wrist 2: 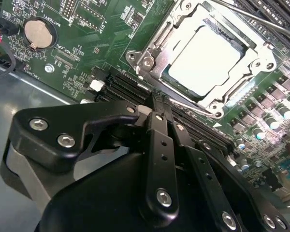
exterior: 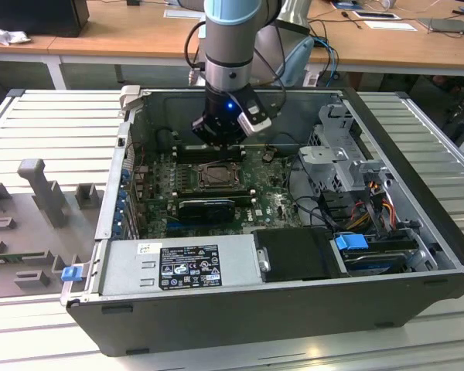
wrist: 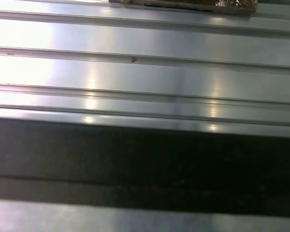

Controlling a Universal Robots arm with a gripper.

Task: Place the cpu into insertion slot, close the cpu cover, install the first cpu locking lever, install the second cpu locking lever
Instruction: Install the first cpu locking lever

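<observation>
**Spotter:** Looking at your second wrist view, the cpu point(wrist 2: 208, 60) lies flat in the socket, and the cover point(wrist 2: 157, 58) seems to be down around it. I'd judge your first two steps done.

**Operator:** So I'm on the levers?

**Spotter:** That's my reading. Your gripper point(wrist 2: 159, 108) is clenched, the two fingers pressed together with nothing between them. The tips sit just beside the near lever point(wrist 2: 195, 108), the thin wire along the socket's closest edge. I can't tell whether they touch it, or whether it's hooked.

**Operator:** And the other one?

**Spotter:** The far lever point(wrist 2: 261, 19) is a bright rod slanting across the far side of the socket, and it looks free to me. In the exterior view your gripper point(exterior: 216, 131) hangs inside the case point(exterior: 294, 309), just behind the socket.

**Operator:** What does this step ask of me?

**Spotter:** In my judgement, a steady push down on a thin springy wire, then a small sideways tuck under its catch. The wire could slip off closed fingertips, so keep your contact square.

**Operator:** How does the chip look?

**Spotter:** It's a pale, silvery square, glaring under the light, level and centred in the cover's opening. The grey frame borders every side I can see, and your fingers leave the near corner of the socket clear.
</observation>
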